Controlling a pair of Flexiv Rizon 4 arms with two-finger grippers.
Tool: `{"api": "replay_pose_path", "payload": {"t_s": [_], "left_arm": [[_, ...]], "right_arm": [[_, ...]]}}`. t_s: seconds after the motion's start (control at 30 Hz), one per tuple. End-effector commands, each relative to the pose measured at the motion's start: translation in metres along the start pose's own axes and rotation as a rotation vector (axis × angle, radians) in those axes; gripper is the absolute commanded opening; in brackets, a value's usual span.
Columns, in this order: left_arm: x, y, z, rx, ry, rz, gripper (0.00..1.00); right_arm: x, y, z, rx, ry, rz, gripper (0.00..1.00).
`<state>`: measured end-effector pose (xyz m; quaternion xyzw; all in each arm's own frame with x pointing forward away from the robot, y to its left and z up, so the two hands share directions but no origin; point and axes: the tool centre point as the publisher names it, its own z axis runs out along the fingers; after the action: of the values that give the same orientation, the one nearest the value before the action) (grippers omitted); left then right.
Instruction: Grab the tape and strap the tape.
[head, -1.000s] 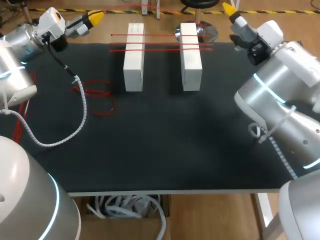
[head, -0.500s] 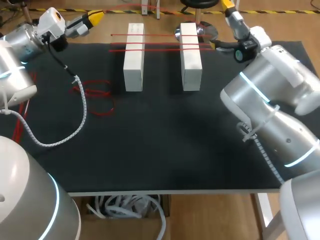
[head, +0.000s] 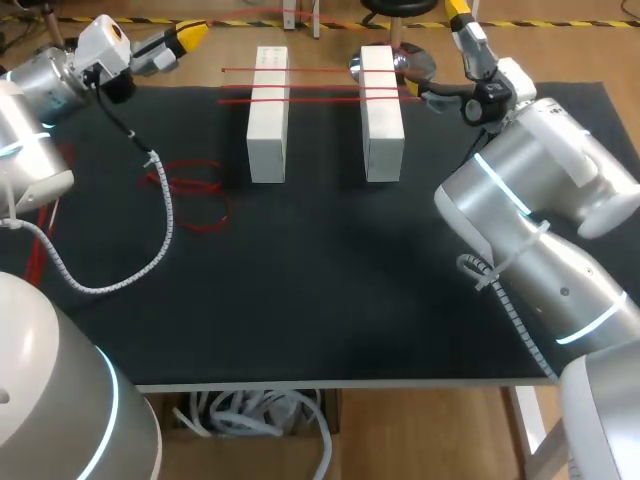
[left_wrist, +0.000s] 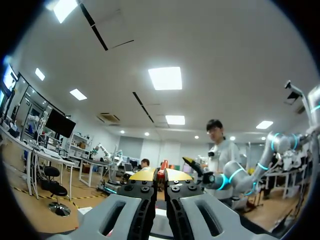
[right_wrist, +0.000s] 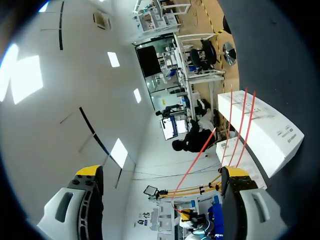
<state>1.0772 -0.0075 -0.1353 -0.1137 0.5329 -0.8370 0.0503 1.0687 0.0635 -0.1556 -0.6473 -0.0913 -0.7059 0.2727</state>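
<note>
On the black worktop (head: 330, 300), red tape (head: 320, 88) lies stretched across two white blocks (head: 268, 115) along the far edge. It looks light and fairly stiff; I'd pinch its right end. My right claw (right_wrist: 162, 172) gapes wide there; my left claw (left_wrist: 160, 175) is closed.

**Silver links, yellow tips**

My left arm (head: 30, 110) and right arm (head: 540, 200) are built of fat, rounded silver-grey links, with thin glowing cyan rings (head: 505, 178) at the joints. A white spiral-wrapped cable (head: 110, 288) runs from the left arm, and a second spiral cable (head: 520, 325) runs along the right. The wrists are white blocks with black fittings. My left gripper (left_wrist: 160, 175) has pale grey fingers, black screws and yellow tips — my right gripper (right_wrist: 162, 172) looks the same.
</note>
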Motion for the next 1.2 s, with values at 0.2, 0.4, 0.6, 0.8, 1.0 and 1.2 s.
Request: {"api": "replay_pose_path", "payload": {"t_s": [0.2, 0.4, 0.6, 0.8, 1.0, 1.2], "left_arm": [[0.001, 0.001, 0.000, 0.002, -0.001, 0.002, 0.00], [0.001, 0.001, 0.000, 0.002, -0.001, 0.002, 0.00], [0.001, 0.001, 0.000, 0.002, -0.001, 0.002, 0.00], [0.001, 0.001, 0.000, 0.002, -0.001, 0.002, 0.00], [0.001, 0.001, 0.000, 0.002, -0.001, 0.002, 0.00], [0.001, 0.001, 0.000, 0.002, -0.001, 0.002, 0.00]], "right_arm": [[-0.015, -0.013, 0.002, -0.240, -0.093, -0.081, 1.00], [-0.020, -0.006, -0.002, -0.490, -0.122, -0.175, 1.00], [-0.010, 0.002, -0.007, -0.592, -0.036, -0.222, 1.00], [-0.017, 0.006, 0.006, -0.568, -0.015, -0.147, 1.00], [-0.026, -0.001, 0.024, -0.503, -0.009, -0.066, 1.00], [-0.030, -0.009, 0.034, -0.478, 0.010, -0.050, 1.00]]}}
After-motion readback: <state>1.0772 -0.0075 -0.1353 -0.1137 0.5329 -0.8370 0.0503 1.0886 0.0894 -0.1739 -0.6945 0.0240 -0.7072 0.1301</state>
